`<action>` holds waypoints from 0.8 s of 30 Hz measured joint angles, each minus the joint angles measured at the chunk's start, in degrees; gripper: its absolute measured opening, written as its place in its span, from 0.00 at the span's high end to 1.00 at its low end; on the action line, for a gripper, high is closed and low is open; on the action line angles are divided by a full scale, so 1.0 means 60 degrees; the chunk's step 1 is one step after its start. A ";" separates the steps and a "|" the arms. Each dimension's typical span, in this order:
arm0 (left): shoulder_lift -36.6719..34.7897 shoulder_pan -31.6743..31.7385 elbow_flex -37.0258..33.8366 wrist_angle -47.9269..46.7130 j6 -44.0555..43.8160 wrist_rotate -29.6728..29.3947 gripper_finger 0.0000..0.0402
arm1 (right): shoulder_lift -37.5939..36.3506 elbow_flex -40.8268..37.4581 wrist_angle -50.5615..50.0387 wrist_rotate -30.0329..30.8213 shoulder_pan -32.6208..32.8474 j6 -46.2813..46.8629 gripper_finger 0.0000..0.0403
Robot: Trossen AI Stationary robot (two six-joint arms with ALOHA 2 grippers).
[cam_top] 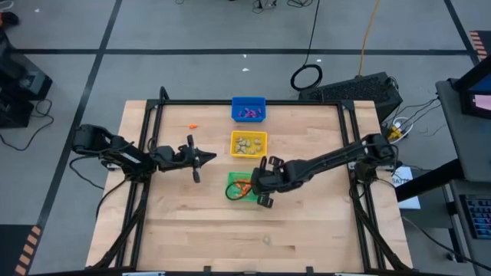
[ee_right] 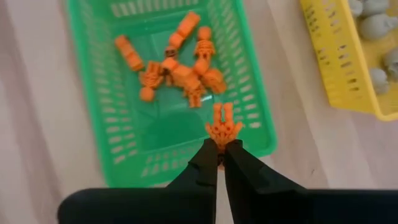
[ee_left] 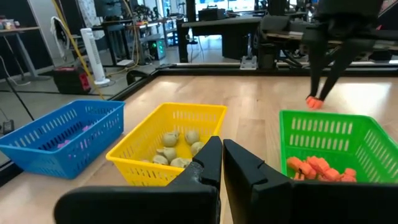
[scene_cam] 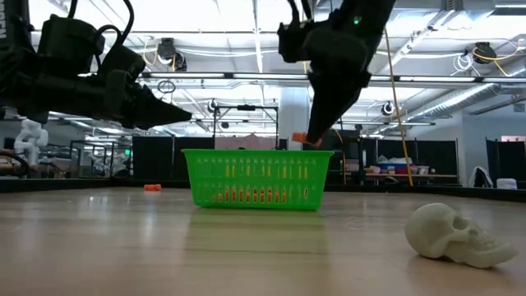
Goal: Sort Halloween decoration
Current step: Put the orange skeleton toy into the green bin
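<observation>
Trinkets of moulded plastic are the matter here: one small orange skeleton piece (ee_right: 222, 129), with splayed ribs and two stubby legs, is pinched at its lower end by the right gripper (ee_right: 221, 152), whose two dark tapered fingers are clamped together on it just above the near rim of the green bin (ee_right: 99, 146). In the middle of the right wrist frame a loose heap of orange trinkets (ee_right: 177, 70), blocky and ribbed, lies on the floor of that latticed, slotted-wall basket. In the high frame the right arm reaches from the right edge toward the centre, wrist bent downward over the green bin, and in the low frame it descends from the top centre with the orange piece at its tip above the basket's right rim. The yellow bin (ee_left: 149, 134), of the same slotted plastic, holds rounded pale beige-olive skulls (ee_left: 173, 149); the blue bin (ee_left: 53, 140), at the left of the left wrist frame, holds purple pieces (cam_top: 247, 113). The left gripper (ee_left: 222, 155) hovers at centre left of the high frame, stretched level above the wood-grain table (cam_top: 184, 222), its fingers pressed together on nothing. A pale skull (scene_cam: 454, 234) rests on the table at lower right of the low frame, and a stray orange piece (cam_top: 193, 126) lies upper left of the bins.
</observation>
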 joint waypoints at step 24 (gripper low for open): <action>0.0000 0.0000 0.0004 -0.0149 0.0051 0.0025 0.96 | 0.0115 -0.0004 0.1704 -0.0273 -0.0576 -0.0836 0.83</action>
